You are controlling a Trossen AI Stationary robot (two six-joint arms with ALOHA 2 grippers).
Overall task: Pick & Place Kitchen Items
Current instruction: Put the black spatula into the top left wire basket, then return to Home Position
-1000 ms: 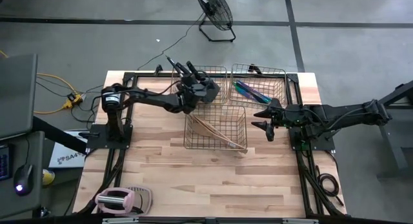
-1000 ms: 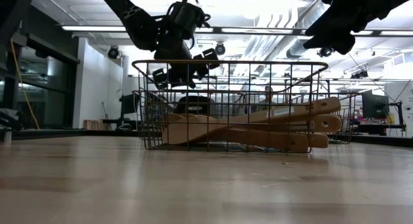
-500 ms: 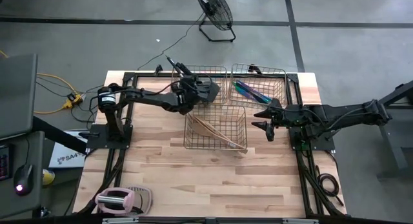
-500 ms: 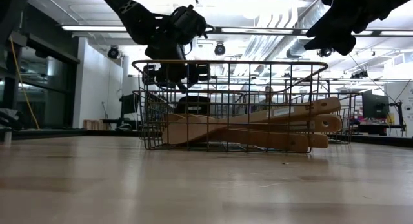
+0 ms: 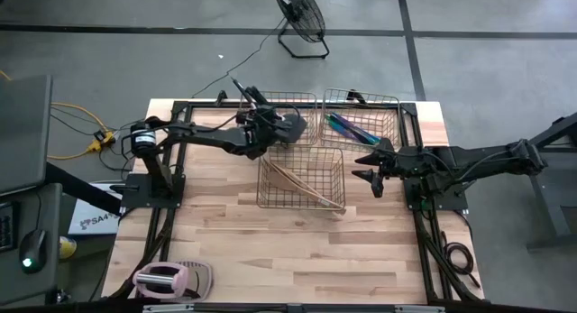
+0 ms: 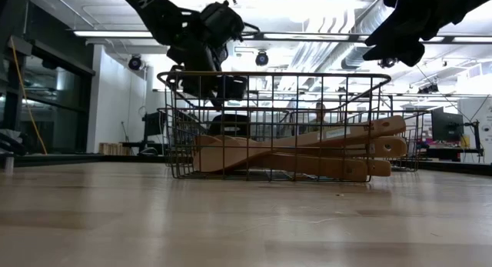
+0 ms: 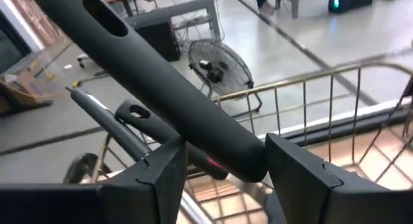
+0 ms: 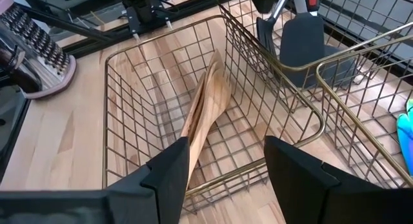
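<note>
Worktop (image 5: 270,250): pale wood planks, three wire baskets.
Left pincer (image 7: 219,162): clamped on black utensil handle (image 7: 148,82) above rear-left basket (image 5: 284,110).
Right pincer (image 5: 368,164): parted, empty, beside front basket (image 5: 302,179).
Wooden utensils (image 8: 205,114): lay in front basket.
Iridescent pieces (image 5: 347,126): lay in rear-right basket (image 5: 383,110).

Pale wooden spoons (image 5: 302,184) in a copper wire basket (image 5: 263,180), black spatulas (image 7: 155,88), teal-purple pieces (image 5: 350,128).

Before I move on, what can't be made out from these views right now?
- Working ends of the black utensils in the left gripper: hidden by the gripper in its wrist view, too small in the high view.
- Count of wooden utensils: they overlap behind the near basket wires in the low view.
- Iridescent pieces in the far right basket: too small in the high view.
</note>
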